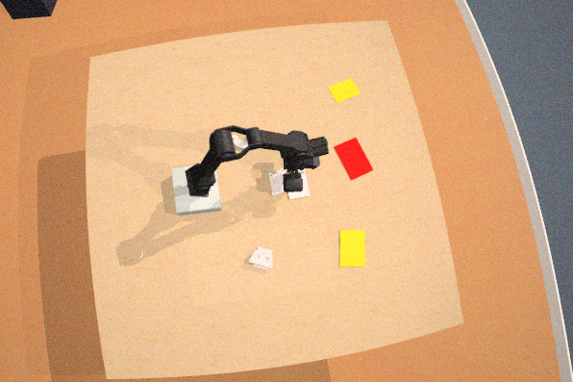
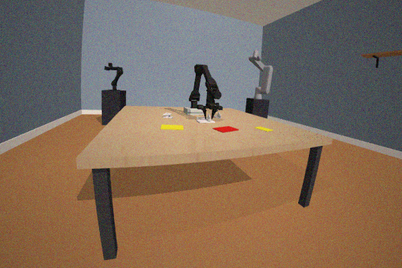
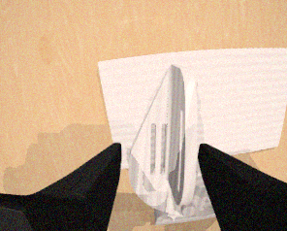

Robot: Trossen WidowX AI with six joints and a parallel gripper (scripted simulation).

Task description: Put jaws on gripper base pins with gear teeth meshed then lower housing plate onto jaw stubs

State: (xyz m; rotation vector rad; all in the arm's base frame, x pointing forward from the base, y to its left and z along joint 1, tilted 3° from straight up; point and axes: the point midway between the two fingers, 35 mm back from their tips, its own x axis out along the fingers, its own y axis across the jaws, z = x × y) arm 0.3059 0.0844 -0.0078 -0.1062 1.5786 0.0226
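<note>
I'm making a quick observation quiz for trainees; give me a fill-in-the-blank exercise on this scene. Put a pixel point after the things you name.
The flat rectangle (image 1: 354, 159) (image 2: 225, 129) between the two yellow rectangles (image 1: 352, 248) (image 1: 344, 90) (image 2: 172, 127) (image 2: 264, 129) is coloured ____.
The robot's gripper (image 3: 161, 150) has fingers coloured ____.
The upright, slotted part (image 3: 157, 146) between those fingers is coloured ____.

Missing words: red; black; white.

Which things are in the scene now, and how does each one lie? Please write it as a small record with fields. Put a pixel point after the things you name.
gripper: (image 1: 293, 177) (image 2: 209, 119) (image 3: 161, 145) open, fingers either side of an upright white part
upright white part: (image 3: 157, 141) slotted, above a white plate
white plate: (image 1: 299, 194) (image 3: 238, 97) flat on table
red sheet: (image 1: 354, 159) (image 2: 225, 129) flat
yellow sheets: two, flat
housing closed: no
</note>
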